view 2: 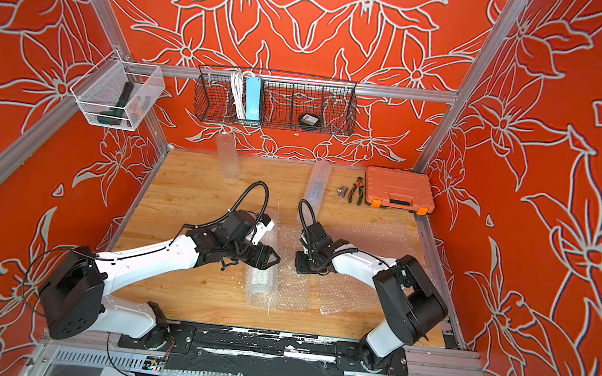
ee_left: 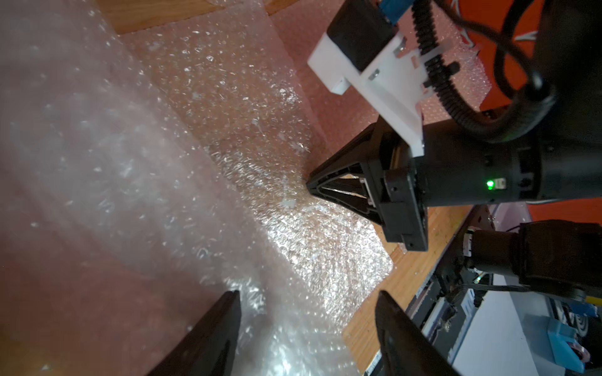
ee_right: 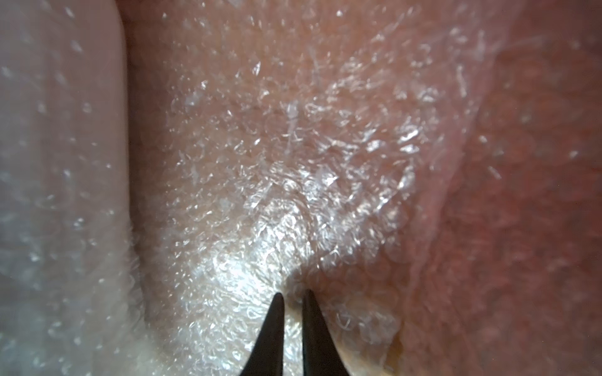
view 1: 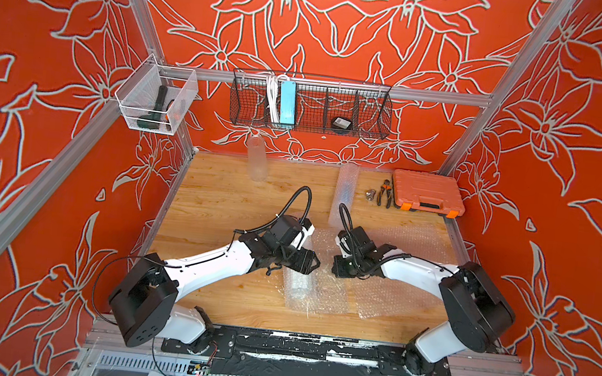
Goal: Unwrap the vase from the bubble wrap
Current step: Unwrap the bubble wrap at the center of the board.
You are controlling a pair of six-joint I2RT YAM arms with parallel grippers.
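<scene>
left arm stretched low and forward, left gripper (ee_left: 308, 293) with jaws spread wide, right arm bent at the elbow, right gripper (ee_right: 293, 297) tipped downward just beyond the left gripper's tips, jaws almost together

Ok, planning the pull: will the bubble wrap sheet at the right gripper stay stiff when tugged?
Probably floppy: the bubble wrap sheet lies loosely wrinkled under the right gripper. Likely light, being see-through to the table. The wrapped roll at its edge may roll along when pulled.

The left hand (view 1: 316, 263) and right hand (view 1: 336, 271) face each other over the bubble wrap (view 1: 322, 294) on the table (view 1: 215, 195).
</scene>
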